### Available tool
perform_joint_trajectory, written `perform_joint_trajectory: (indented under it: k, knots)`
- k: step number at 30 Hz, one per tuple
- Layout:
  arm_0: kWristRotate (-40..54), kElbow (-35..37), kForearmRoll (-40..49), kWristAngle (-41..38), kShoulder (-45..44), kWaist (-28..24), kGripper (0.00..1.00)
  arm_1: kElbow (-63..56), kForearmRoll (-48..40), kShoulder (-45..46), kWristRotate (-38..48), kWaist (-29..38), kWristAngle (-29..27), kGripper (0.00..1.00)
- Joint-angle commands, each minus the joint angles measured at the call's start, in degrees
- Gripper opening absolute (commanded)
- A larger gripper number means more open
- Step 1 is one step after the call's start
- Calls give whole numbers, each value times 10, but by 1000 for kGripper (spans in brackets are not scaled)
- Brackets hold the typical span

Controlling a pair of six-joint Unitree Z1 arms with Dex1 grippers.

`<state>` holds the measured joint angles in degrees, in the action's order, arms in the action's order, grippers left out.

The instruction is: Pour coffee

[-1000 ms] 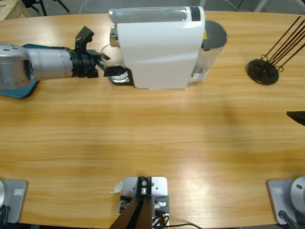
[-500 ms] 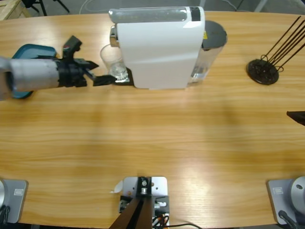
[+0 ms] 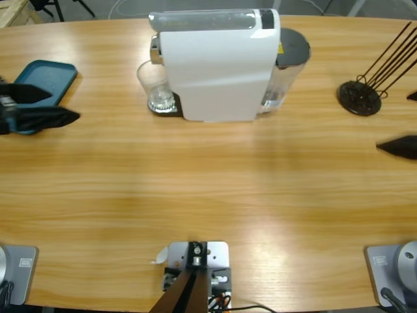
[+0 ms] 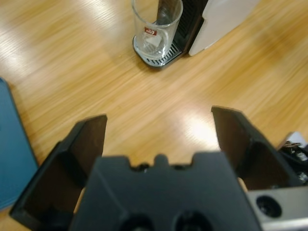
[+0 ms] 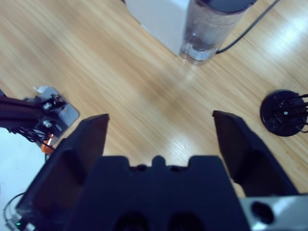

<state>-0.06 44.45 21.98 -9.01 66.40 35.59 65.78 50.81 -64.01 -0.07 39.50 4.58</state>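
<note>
Nearest, the wooden table (image 3: pixel 215 195) lies bare across its middle. At the left edge the left gripper (image 3: pixel 55 106) has its jaws spread wide with nothing between them, over the corner of a blue tray (image 3: pixel 47 73); a second ago it was right up at the glass, so it has pulled well back to the left. At the right edge the right gripper (image 3: pixel 399 147) shows only black tips; its wrist view shows the jaws wide apart and empty. Farther back, the clear glass (image 3: pixel 154 86) stands upright on the drip tray under the white coffee machine (image 3: pixel 218 64), no coffee visible in it. The black rack (image 3: pixel 359 96) sits far right.
</note>
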Motion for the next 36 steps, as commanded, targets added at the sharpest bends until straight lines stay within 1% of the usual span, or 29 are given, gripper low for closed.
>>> perform_joint_trajectory:
  k: [1,5,7,8,10,11,16,19,21,24,27,32,36]
  knots:
    - [-16,10,69,60,-76,-4,931,109,48,-149,-52,-107,46,0]
    - [-23,-13,36,129,-118,8,944,184,84,-213,-64,-126,33,0]
    - [-30,-17,40,151,-128,13,960,225,103,-253,-69,-126,36,0]
    - [-32,-6,59,157,-128,13,969,244,108,-268,-69,-126,37,0]
    - [-32,39,123,156,-125,13,977,294,123,-302,-65,-126,35,0]
    - [-32,43,128,155,-125,13,977,313,127,-314,-63,-126,32,0]
    - [-37,36,129,152,-143,13,977,386,141,-367,-60,-126,33,0]
    - [-46,35,129,151,-135,13,973,426,151,-396,-60,-121,33,0]
    - [-56,35,130,147,-120,13,968,462,170,-418,-60,-116,32,0]
    - [-72,39,134,112,-86,4,942,520,206,-451,-60,-112,27,0]
    - [-74,49,137,75,-47,-3,936,572,236,-478,-58,-112,19,0]
    - [-73,54,137,73,-39,-3,935,599,247,-499,-59,-105,19,0]
    - [-73,53,136,72,-38,-3,936,629,266,-526,-59,-85,20,0]
